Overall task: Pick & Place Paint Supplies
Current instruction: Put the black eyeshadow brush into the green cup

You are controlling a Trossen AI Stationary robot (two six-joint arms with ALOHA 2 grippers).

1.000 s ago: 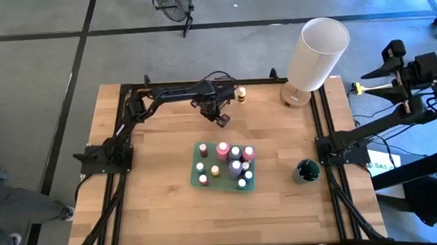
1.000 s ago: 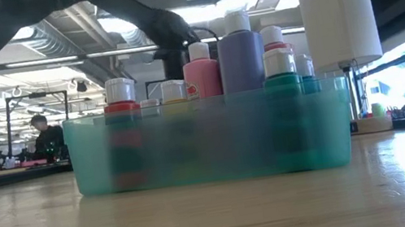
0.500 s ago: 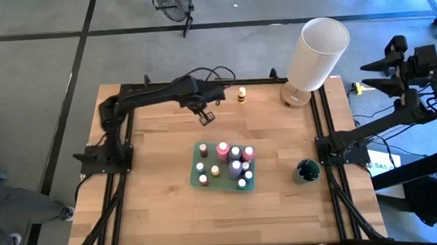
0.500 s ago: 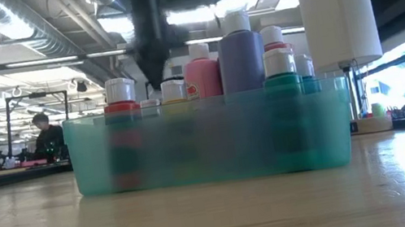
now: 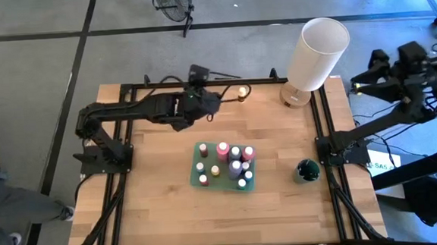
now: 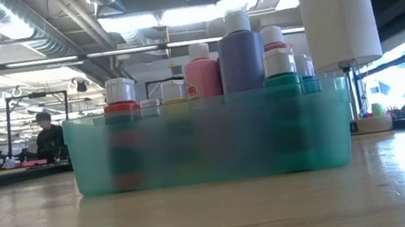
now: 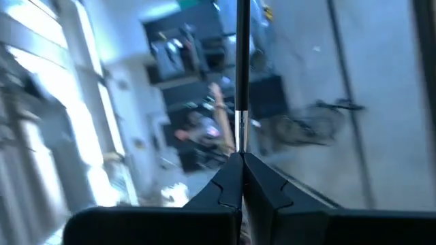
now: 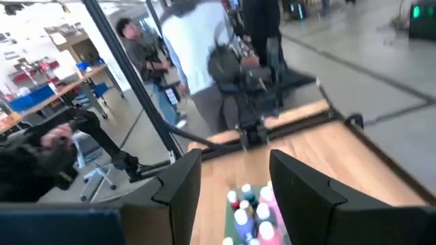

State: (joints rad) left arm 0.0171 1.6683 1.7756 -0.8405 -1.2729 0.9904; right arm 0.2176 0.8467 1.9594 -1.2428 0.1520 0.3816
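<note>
Now | left hand point(image 7: 242, 178): clenched on thin brush point(image 7: 241, 75) | right hand point(image 8: 235, 184): released, off-table

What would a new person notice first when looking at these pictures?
First, the green tray at the table's middle, packed with upright paint bottles. Next, the tall white cylinder at the far right corner. Then the left end effector, shut on a thin brush near the far edge.
</note>
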